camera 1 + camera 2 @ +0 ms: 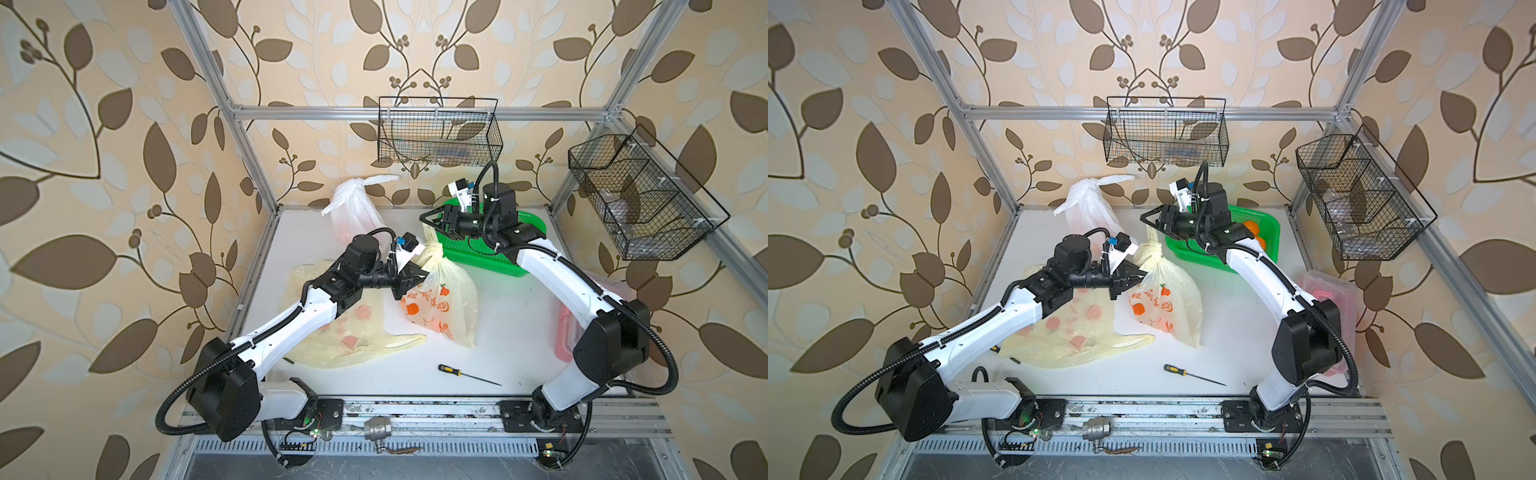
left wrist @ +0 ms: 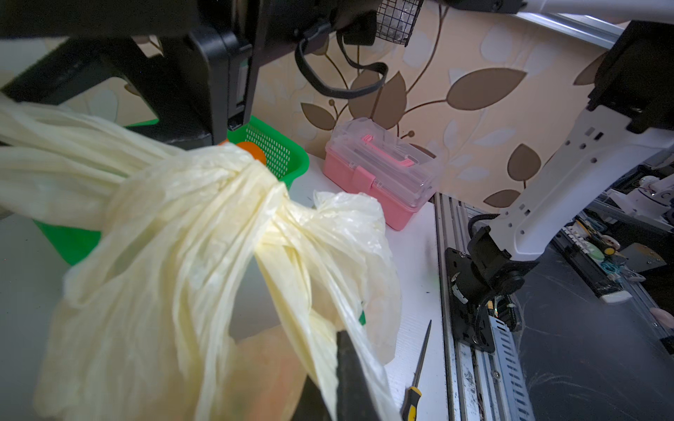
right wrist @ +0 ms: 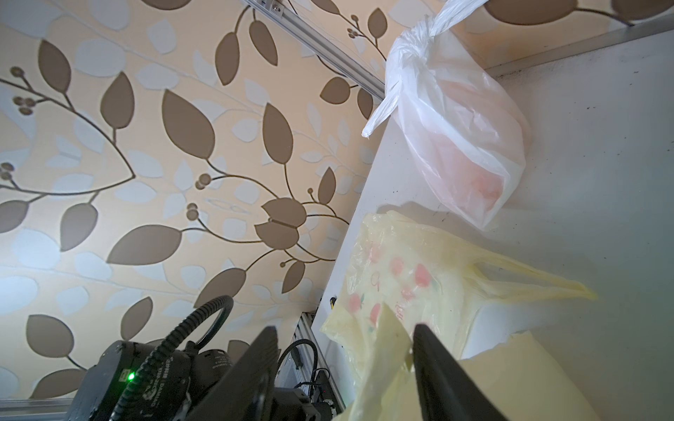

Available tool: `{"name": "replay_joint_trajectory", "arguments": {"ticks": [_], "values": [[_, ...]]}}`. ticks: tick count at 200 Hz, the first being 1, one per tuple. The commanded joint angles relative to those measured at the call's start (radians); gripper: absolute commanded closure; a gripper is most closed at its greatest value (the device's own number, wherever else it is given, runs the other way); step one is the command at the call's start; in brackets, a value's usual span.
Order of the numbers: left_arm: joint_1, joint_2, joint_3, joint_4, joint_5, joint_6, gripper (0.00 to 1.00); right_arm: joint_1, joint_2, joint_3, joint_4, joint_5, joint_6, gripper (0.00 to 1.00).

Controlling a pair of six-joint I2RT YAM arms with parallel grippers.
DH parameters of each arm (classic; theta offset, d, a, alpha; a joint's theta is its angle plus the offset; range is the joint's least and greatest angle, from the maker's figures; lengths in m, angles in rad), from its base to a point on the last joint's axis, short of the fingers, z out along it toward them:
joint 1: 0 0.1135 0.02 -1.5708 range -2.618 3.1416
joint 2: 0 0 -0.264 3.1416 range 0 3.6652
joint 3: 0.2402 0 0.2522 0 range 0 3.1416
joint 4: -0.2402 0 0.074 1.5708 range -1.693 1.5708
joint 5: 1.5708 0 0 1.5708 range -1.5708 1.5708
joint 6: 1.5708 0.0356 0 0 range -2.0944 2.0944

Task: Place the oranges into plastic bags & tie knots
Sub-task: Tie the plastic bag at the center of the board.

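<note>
The left gripper is clenched on a strap of the tied yellow bag, close beside its knot; the bag stands mid-table. The right gripper hangs over the knot with fingers parted, a loose strap end rising between them and brushing one finger (not pinched, as far as the right wrist view shows). A knotted white bag sits at the back, a second yellow bag lies flat under the left arm, and two oranges lie in the green basket
</note>
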Motion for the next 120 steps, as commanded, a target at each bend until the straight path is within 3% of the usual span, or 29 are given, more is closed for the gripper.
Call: {"name": "replay_joint_trajectory", "arguments": {"ticks": [1, 26, 62, 87, 120], "values": [[-0.002, -0.036, 0.018, 0.005, 0.027, 0.024, 1.00, -0.002, 0.029, 0.049, -0.069, -0.037, -0.027, 0.40], [-0.001, -0.036, 0.018, 0.004, 0.026, 0.025, 1.00, -0.001, 0.044, 0.070, -0.118, -0.047, -0.057, 0.46], [-0.001, -0.049, 0.015, -0.008, -0.005, 0.023, 1.00, -0.018, 0.003, 0.067, -0.140, 0.037, -0.097, 0.84], [0.002, -0.109, -0.014, -0.006, -0.129, -0.013, 1.00, -0.042, -0.068, 0.057, -0.222, 0.285, -0.202, 1.00], [0.001, -0.200, -0.044, 0.048, -0.470, -0.173, 1.00, -0.032, -0.131, 0.031, -0.354, 0.623, -0.348, 1.00]]}}
